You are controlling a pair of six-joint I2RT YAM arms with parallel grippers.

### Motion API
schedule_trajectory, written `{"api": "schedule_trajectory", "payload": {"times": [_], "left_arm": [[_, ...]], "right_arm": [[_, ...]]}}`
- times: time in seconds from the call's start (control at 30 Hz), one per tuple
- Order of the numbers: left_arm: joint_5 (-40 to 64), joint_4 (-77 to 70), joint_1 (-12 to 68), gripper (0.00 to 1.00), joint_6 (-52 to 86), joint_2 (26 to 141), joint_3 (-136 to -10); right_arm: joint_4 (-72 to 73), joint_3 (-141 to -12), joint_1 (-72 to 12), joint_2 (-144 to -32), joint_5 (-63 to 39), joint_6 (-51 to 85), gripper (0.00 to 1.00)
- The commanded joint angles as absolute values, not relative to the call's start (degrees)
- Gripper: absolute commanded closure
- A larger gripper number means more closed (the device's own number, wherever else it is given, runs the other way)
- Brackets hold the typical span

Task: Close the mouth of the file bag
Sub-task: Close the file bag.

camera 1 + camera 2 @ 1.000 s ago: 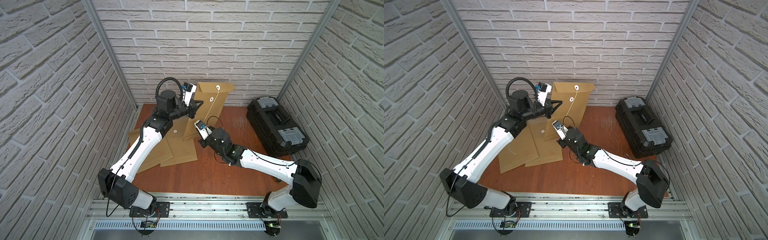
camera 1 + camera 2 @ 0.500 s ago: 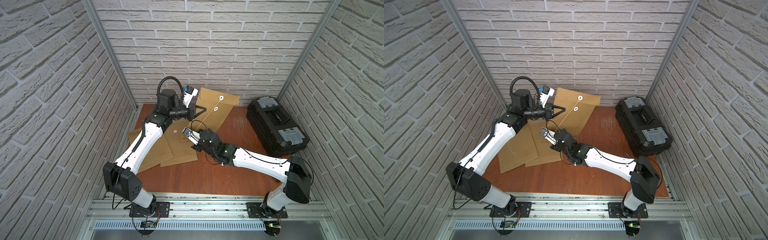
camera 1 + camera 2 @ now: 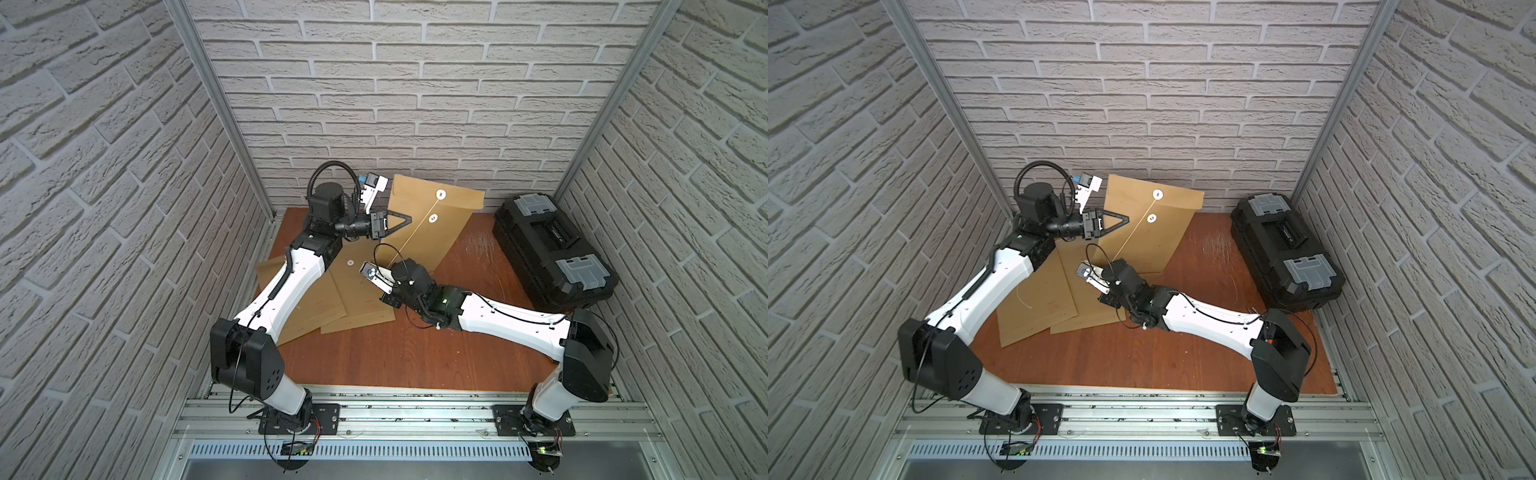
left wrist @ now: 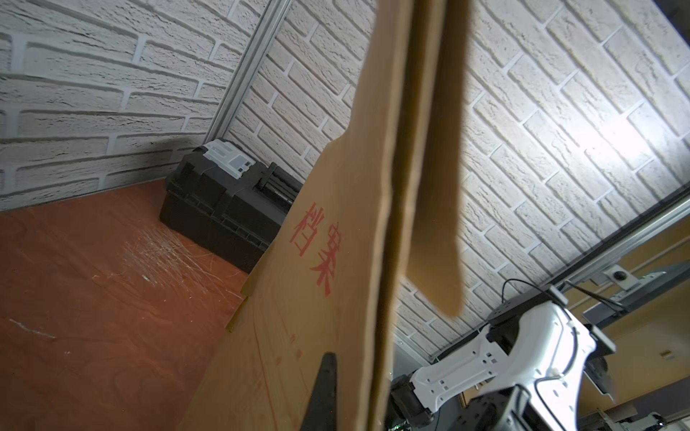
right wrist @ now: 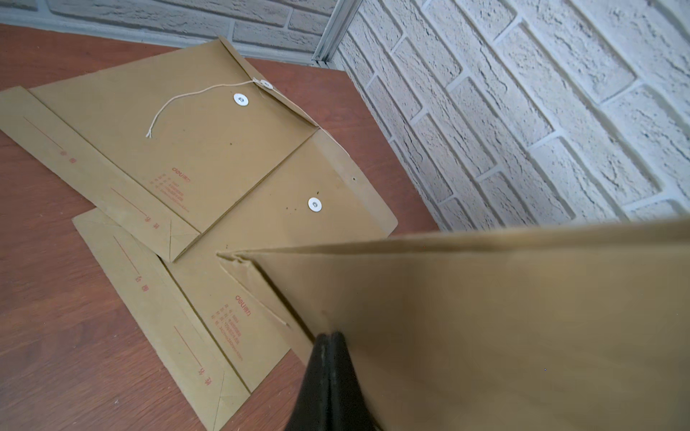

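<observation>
A: Since a second ago the file bag [image 3: 432, 232] has tipped toward the toolbox [image 3: 548, 249]. The right gripper [image 5: 328, 337] has drawn nearer and leftward, and the string [image 3: 411, 232] is taut.

B: Grips? Obstructions?

A: Right jaws are pressed together on the string end. Their tips are hidden under the wrist in both top views. Spare bags [image 3: 361, 299] lie flat on the table [image 3: 415, 353] beneath. Beyond, the left gripper [image 3: 409, 218] pinches the raised bag's side edge by the back wall [image 3: 415, 124]. The bag's lower edge is hidden.
</observation>
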State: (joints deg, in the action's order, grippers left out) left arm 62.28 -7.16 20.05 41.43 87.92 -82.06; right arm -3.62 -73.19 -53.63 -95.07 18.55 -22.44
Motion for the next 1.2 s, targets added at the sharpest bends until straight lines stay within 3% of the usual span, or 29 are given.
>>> {"api": "schedule_trajectory", "payload": {"times": [0.0, 0.7, 1.17], "left_arm": [[66.1, -16.1, 20.4, 1.0, 47.1, 87.2, -82.0], [67.1, -18.0, 20.0, 1.0, 49.6, 87.0, -81.8], [66.4, -23.0, 18.1, 1.0, 54.5, 86.8, -80.1]], "right_arm": [[-1.2, -71.6, -51.8, -94.8, 18.0, -20.3, 0.97], [4.5, -64.8, -42.0, -93.4, 15.4, -16.6, 0.97], [4.5, -61.1, -33.5, -88.5, 4.8, -9.3, 0.97]]}}
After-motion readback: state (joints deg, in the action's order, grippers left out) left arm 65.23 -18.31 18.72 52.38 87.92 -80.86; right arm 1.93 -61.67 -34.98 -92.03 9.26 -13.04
